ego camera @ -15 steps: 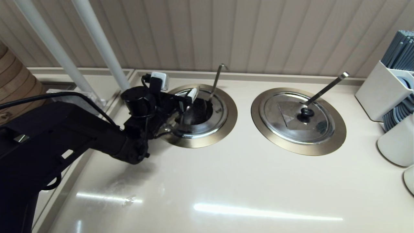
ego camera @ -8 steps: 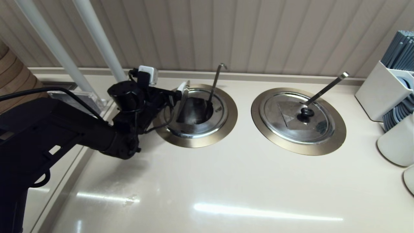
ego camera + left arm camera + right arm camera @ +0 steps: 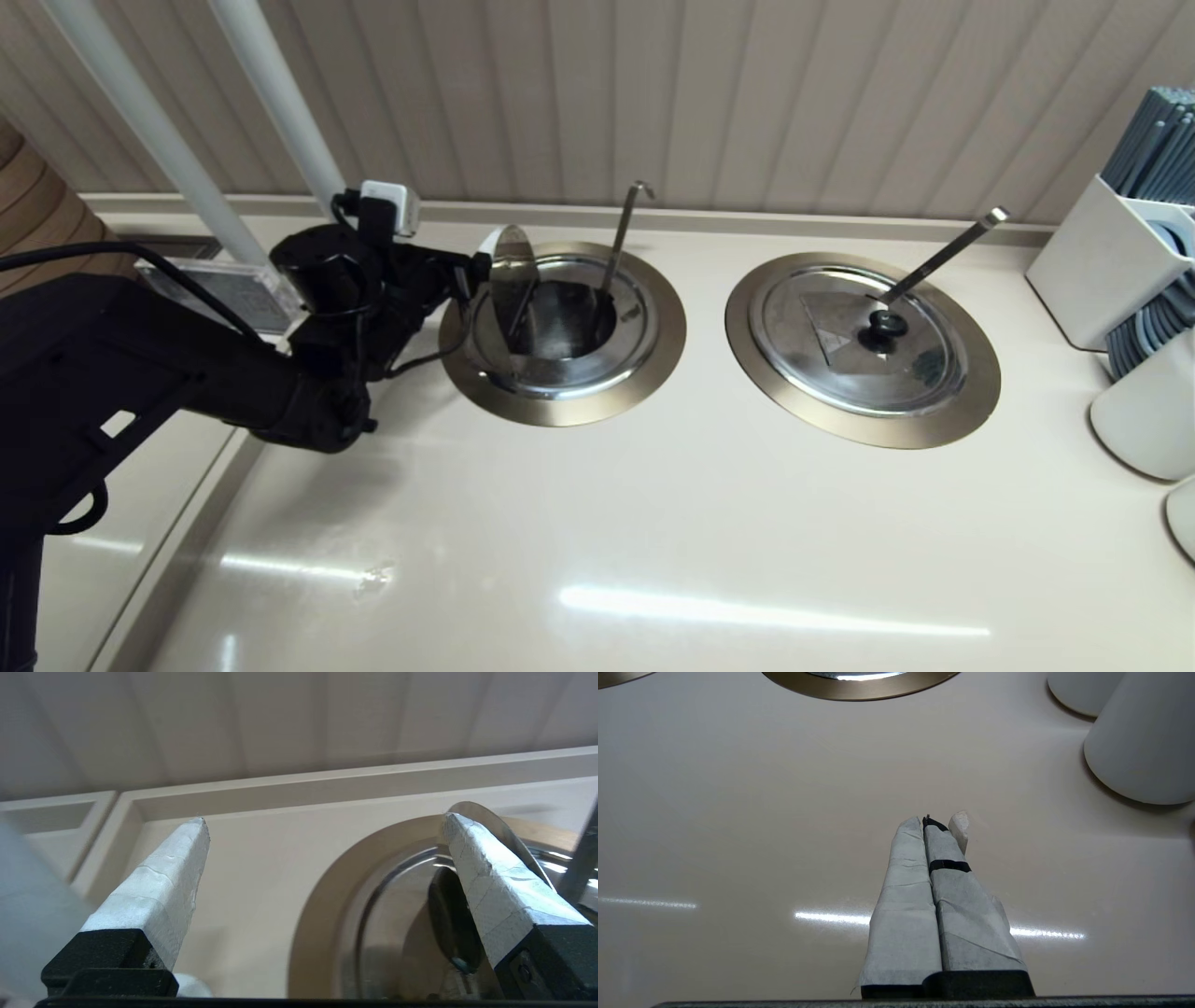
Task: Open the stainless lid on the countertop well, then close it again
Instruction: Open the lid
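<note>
The stainless lid point(image 3: 511, 280) stands almost on edge at the left side of the countertop well point(image 3: 653, 359), which is uncovered and dark inside. A thin hook-ended ladle point(image 3: 620, 233) leans out of the basin at the back. My left gripper point(image 3: 471, 269) is just left of the lid with its fingers wide open. In the left wrist view the left gripper point(image 3: 325, 819) shows the lid point(image 3: 497, 823) behind one finger, and its black knob point(image 3: 448, 924) sits right beside that finger; contact cannot be told. My right gripper point(image 3: 927, 822) is shut and empty, parked low over the bare counter.
A second well point(image 3: 976, 392) to the right is covered by a wider lid point(image 3: 840, 345) with a flat square-ended ladle handle point(image 3: 943, 252). White holders point(image 3: 1092, 271) and cups point(image 3: 1139, 420) stand at the right edge. White poles point(image 3: 280, 121) rise behind my left arm.
My left arm has drawn back to the left. The lid has swung up from a low tilt over the basin to nearly upright at the well's left side.
</note>
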You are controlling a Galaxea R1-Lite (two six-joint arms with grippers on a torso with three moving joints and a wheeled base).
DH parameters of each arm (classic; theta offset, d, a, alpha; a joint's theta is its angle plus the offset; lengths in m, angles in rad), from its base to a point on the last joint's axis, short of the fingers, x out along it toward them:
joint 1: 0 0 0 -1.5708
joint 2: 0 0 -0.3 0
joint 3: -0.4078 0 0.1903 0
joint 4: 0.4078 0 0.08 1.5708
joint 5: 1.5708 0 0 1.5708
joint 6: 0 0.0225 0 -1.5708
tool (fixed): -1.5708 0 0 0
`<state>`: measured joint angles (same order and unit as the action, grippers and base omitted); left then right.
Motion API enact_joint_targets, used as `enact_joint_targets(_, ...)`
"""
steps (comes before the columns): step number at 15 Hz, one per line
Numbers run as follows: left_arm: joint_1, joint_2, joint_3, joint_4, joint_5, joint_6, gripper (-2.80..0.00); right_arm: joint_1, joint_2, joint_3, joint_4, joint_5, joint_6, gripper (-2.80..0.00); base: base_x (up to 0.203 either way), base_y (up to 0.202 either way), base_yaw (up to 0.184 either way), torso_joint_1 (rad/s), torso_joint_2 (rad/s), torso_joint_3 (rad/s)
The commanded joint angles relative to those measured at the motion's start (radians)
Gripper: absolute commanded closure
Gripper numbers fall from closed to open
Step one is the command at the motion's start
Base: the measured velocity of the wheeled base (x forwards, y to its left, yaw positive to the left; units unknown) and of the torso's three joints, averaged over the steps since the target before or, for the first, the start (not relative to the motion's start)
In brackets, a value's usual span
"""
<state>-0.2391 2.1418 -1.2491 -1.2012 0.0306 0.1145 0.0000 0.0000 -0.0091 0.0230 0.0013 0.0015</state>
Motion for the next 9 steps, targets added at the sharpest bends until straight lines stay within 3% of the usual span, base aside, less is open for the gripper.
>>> enact_joint_targets(1, 0.021, -0.022, 0.031, -0.012, -0.003, 0.001, -2.8, 0.0, 0.002, 0.0, 0.0, 0.0, 0.0, 0.0, 0.0, 0.0, 0.0, 0.0, 0.0, 0.0)
enact_joint_targets(9, 0.17, -0.159, 0.176, -0.04, -0.046, -0.033, -2.8, 0.0, 0.002, 0.0, 0.0, 0.0, 0.0, 0.0, 0.0, 0.0, 0.0, 0.0, 0.0, 0.0)
